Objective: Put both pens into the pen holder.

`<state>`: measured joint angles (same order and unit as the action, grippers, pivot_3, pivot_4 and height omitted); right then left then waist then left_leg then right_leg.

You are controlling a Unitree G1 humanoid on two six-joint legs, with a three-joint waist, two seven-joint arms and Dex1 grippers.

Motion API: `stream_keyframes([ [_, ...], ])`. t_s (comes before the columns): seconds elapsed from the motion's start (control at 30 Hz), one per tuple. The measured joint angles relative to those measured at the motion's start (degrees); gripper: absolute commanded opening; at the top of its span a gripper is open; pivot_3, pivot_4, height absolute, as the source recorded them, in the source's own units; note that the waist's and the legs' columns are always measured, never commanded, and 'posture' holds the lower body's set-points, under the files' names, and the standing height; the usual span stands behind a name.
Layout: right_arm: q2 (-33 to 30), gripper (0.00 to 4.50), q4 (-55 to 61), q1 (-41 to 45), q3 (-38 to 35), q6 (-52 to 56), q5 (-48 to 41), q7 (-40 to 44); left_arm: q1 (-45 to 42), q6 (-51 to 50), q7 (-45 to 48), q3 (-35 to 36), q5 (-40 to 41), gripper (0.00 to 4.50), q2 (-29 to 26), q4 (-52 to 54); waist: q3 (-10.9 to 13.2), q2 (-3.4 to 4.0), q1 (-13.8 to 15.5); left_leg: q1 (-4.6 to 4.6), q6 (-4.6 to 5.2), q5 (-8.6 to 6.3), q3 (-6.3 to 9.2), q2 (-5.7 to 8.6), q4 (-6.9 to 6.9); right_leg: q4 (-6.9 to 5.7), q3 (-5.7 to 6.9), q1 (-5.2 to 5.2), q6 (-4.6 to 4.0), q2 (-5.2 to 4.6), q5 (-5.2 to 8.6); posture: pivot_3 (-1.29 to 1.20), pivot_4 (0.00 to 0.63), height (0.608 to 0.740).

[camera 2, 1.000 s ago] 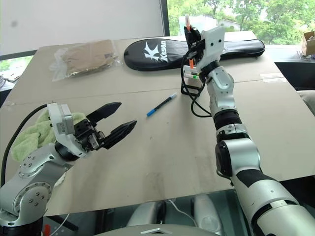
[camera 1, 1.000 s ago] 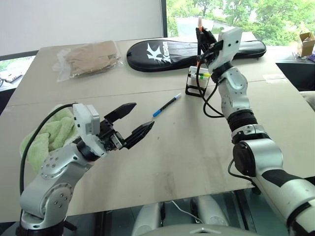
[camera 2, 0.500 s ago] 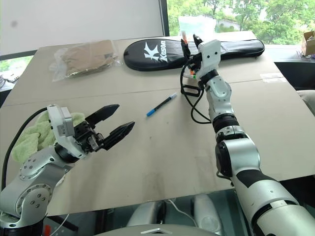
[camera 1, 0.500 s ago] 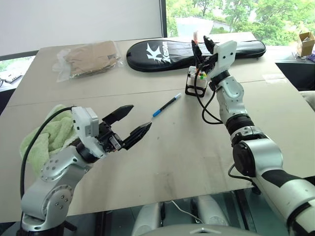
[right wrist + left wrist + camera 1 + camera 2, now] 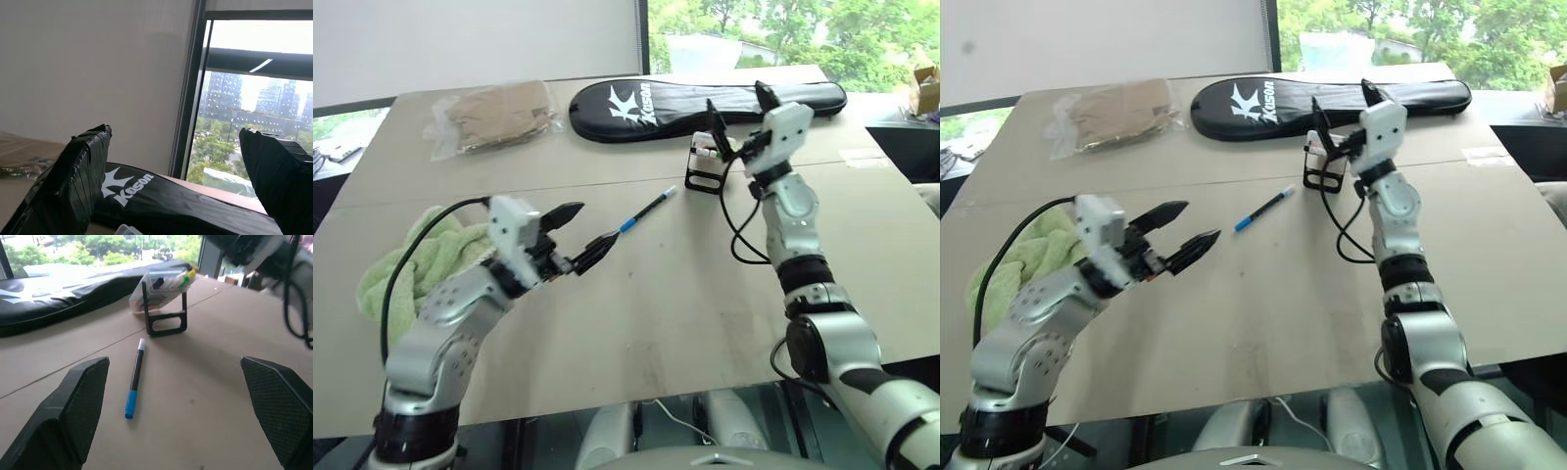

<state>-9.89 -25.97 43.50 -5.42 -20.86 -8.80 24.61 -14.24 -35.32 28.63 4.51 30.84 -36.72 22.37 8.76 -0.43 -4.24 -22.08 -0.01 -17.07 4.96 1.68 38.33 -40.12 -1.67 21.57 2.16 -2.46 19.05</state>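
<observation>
Orange-ended marker gone from my right pincer point(image 5: 736, 111), now spread empty beside the pen holder point(image 5: 705, 163).
One pen apparently delivered; blue-capped pen point(image 5: 644, 211) lies mid-table, my spread left pincer point(image 5: 579, 238) now closing in.

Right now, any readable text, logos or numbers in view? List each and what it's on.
"Kason" as best it reads, in white beside a white K-shaped logo, on the long black racket bag, also seen at.
Pens in the pen holder: any print is too small to read.
Blue-capped pen on the table: no readable marking.
</observation>
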Motion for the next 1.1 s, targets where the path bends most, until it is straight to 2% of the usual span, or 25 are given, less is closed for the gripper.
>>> stream_keyframes([
  [0.03, -0.2, 4.46, 2.4, -1.1, 0.6, 1.8, -0.4, 0.5, -1.5, -1.4, -1.2, -0.7, -0.9, 4.50, 0.0, -0.9, 0.0, 0.00, 0.0, -0.01, 0.00, 0.00, 0.00, 0.01, 0.01, -0.02, 0.02, 0.01, 0.00, 0.00, 0.00, 0.00, 0.150, 0.740],
  [0.13, -5.4, 4.46, 20.8, -10.2, 4.3, 16.8, -5.4, 5.3, -13.1, -10.2, -2.1, -6.8, -2.8, 4.50, 1.1, -8.0, 0.0, 0.00, 0.6, -0.16, 0.01, -0.01, 0.10, 0.05, 0.10, 0.04, 0.11, 0.03, 0.01, 0.01, 0.00, 0.00, 0.150, 0.740],
  [0.2, -10.7, 4.46, 33.0, -17.2, 5.9, 27.6, -10.0, 8.5, -21.9, -14.2, 0.1, -12.3, -4.9, 4.50, 2.7, -15.7, 0.0, 0.00, 1.3, -0.27, 0.02, -0.01, 0.19, 0.11, 0.17, 0.09, 0.23, 0.03, 0.01, 0.03, 0.00, 0.00, 0.150, 0.740],
  [0.27, -13.3, 4.46, 39.3, -20.6, 6.6, 33.4, -12.8, 9.7, -26.4, -15.1, 1.8, -15.8, -7.1, 4.50, 3.9, -21.5, 0.0, 0.02, 1.3, -0.26, 0.02, 0.00, 0.14, 0.15, 0.16, 0.07, 0.29, 0.05, 0.01, 0.22, 0.00, 0.00, 0.150, 0.740],
  [0.37, -18.4, 4.46, 49.2, -27.5, 5.7, 43.0, -16.6, 9.7, -35.7, -13.7, 6.4, -23.7, -12.9, 4.50, 8.0, -36.5, 0.0, 0.01, 1.9, -0.32, 0.02, -0.01, 0.19, 0.13, 0.20, 0.12, 0.36, 0.08, 0.01, 0.27, 0.00, 0.00, 0.150, 0.740],
  [0.47, -19.9, 4.50, 54.4, -31.3, 4.3, 49.3, -18.6, 7.8, -40.4, -8.7, 10.4, -27.2, -18.4, 3.67, 9.8, -47.9, 0.0, 0.00, 1.6, -0.30, 0.02, 0.00, 0.17, 0.10, 0.19, 0.04, 0.23, 0.16, 0.01, 0.28, 0.00, 0.00, 0.150, 0.740],
  [0.57, -19.7, 4.50, 58.3, -33.8, 4.0, 53.4, -20.5, 5.5, -43.7, -4.0, 14.1, -27.8, -21.8, 2.33, 11.7, -55.8, 0.0, -0.03, 2.1, -0.29, 0.02, 0.00, 0.28, 0.11, 0.24, 0.04, 0.27, 0.08, 0.01, 0.23, 0.00, 0.00, 0.150, 0.740],
  [0.6, -19.5, 4.50, 58.9, -34.2, 4.1, 54.1, -20.8, 5.2, -44.1, -3.2, 14.6, -27.8, -22.3, 2.12, 11.8, -56.9, 0.0, -0.03, 2.2, -0.31, 0.02, 0.00, 0.31, 0.12, 0.26, 0.05, 0.28, 0.08, 0.01, 0.23, 0.00, 0.00, 0.150, 0.740],
  [0.63, -19.0, 4.50, 59.6, -34.7, 4.0, 55.2, -21.5, 4.5, -44.6, -1.8, 15.7, -27.6, -23.1, 1.48, 12.1, -58.6, 0.0, -0.03, 2.2, -0.32, 0.03, -0.01, 0.29, 0.16, 0.28, 0.06, 0.27, 0.07, 0.01, 0.23, 0.00, 0.00, 0.150, 0.740],
  [0.67, -18.7, 4.50, 60.1, -35.2, 4.0, 56.4, -22.4, 3.8, -44.9, -0.3, 16.5, -27.3, -23.9, 1.21, 12.3, -60.2, 0.0, -0.03, 2.2, -0.35, 0.04, -0.02, 0.29, 0.18, 0.33, 0.08, 0.27, 0.07, 0.02, 0.21, 0.00, 0.00, 0.150, 0.740],
  [0.77, -17.2, 4.50, 60.4, -35.5, 3.7, 58.9, -24.9, 2.7, -44.2, 1.3, 18.7, -25.0, -24.4, 0.02, 12.1, -61.1, 0.0, -0.03, 2.2, -0.39, 0.04, -0.02, 0.33, 0.17, 0.40, 0.08, 0.27, 0.08, 0.02, 0.19, 0.00, 0.00, 0.150, 0.740],
  [0.87, -15.1, 4.50, 59.3, -33.9, 3.7, 61.9, -27.8, 1.8, -40.6, 1.9, 22.2, -22.3, -22.9, 0.02, 10.7, -56.9, 0.0, -0.03, 1.8, -0.42, 0.03, -0.02, 0.41, 0.12, 0.40, 0.07, 0.25, 0.10, 0.01, 0.05, 0.00, 0.00, 0.150, 0.740],
  [1.03, -6.6, 4.50, 49.6, -26.0, 6.2, 68.2, -31.0, -1.2, -25.5, 1.1, 28.1, -15.1, -14.7, 0.02, 6.5, -34.8, 0.0, -0.06, 0.3, -0.46, 0.00, 0.00, 0.56, 0.07, 0.37, 0.00, 0.10, 0.26, 0.00, 0.09, -0.01, 0.00, 0.150, 0.740],
  [1.1, -2.7, 4.50, 44.5, -22.0, 6.7, 70.2, -32.0, -2.4, -18.9, 0.5, 28.6, -11.1, -11.6, 0.02, 3.3, -22.4, 0.0, -0.02, 0.2, -0.45, 0.00, 0.00, 0.59, 0.09, 0.34, -0.01, 0.12, 0.25, 0.00, 0.06, -0.01, 0.00, 0.150, 0.740],
])
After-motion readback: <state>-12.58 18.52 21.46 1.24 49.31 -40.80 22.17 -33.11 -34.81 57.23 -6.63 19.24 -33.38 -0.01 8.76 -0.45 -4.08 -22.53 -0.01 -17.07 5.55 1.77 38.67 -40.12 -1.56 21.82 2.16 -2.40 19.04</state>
